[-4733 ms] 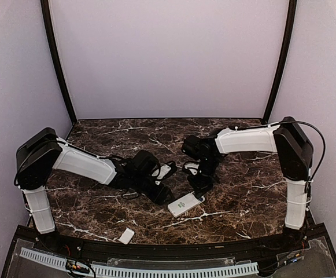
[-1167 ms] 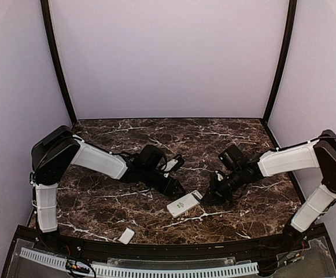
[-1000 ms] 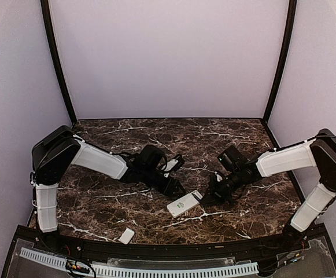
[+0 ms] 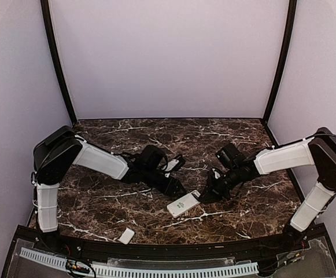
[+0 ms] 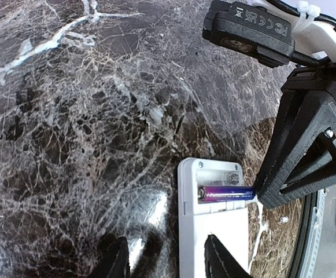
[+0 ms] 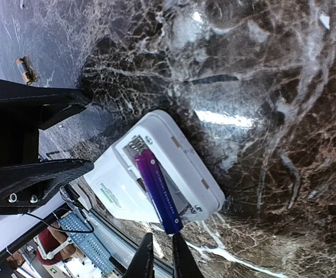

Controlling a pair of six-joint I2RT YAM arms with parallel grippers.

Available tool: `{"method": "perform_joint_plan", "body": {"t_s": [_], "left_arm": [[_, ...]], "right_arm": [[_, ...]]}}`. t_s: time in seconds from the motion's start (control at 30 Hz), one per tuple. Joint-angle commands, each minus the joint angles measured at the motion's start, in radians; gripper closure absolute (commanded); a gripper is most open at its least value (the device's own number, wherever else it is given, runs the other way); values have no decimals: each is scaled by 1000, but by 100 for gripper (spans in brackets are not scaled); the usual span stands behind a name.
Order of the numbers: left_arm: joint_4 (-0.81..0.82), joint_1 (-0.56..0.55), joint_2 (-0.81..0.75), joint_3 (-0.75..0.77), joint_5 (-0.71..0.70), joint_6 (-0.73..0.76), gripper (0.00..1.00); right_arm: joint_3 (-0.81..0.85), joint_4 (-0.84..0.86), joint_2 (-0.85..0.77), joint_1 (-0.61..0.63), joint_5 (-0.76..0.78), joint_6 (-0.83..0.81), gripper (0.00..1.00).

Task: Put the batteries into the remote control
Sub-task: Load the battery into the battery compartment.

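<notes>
Overhead: white remote (image 4: 183, 204) flat on marble table (image 4: 98, 200), near front middle. I see left gripper (image 4: 178, 190) and right gripper (image 4: 201, 197) meeting at its far end.

Left wrist: remote lies back up, bay open. Purple battery (image 5: 225, 194) crosswise in bay, one end at right gripper's tip. My left fingers (image 5: 114, 260) apart, one over remote.

Right wrist: right fingers (image 6: 182, 260) close together, tips at battery's end. Battery tilted across bay, spring contacts bare. Second battery (image 6: 24, 69) well apart on table.
</notes>
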Motion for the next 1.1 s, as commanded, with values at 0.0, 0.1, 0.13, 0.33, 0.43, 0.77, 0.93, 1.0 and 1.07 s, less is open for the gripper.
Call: {"method": "perform_joint_plan", "body": {"t_s": [0.0, 0.1, 0.13, 0.33, 0.43, 0.77, 0.93, 1.0, 1.07], "left_arm": [[-50, -1, 26, 4, 7, -2, 57], [-49, 0, 29, 5, 8, 1, 57], [-50, 1, 30, 6, 7, 1, 57], [-50, -1, 32, 5, 8, 2, 57], [-50, 0, 36, 5, 9, 8, 57], [-46, 0, 52, 13, 26, 10, 64], [-43, -1, 57, 16, 35, 9, 65], [-40, -2, 59, 17, 37, 9, 65], [-37, -2, 62, 18, 41, 9, 65]], "right_arm": [[18, -31, 2, -1, 24, -19, 89], [18, -25, 11, 0, 24, -18, 89], [21, -25, 15, 0, 24, -20, 89], [44, -38, 30, -1, 32, -36, 90], [48, -38, 37, -1, 33, -37, 91], [59, -27, 59, -2, 31, -42, 94], [71, -26, 70, -2, 29, -47, 96], [74, -23, 75, -2, 27, -47, 97], [79, -19, 82, -2, 25, -48, 98]]}}
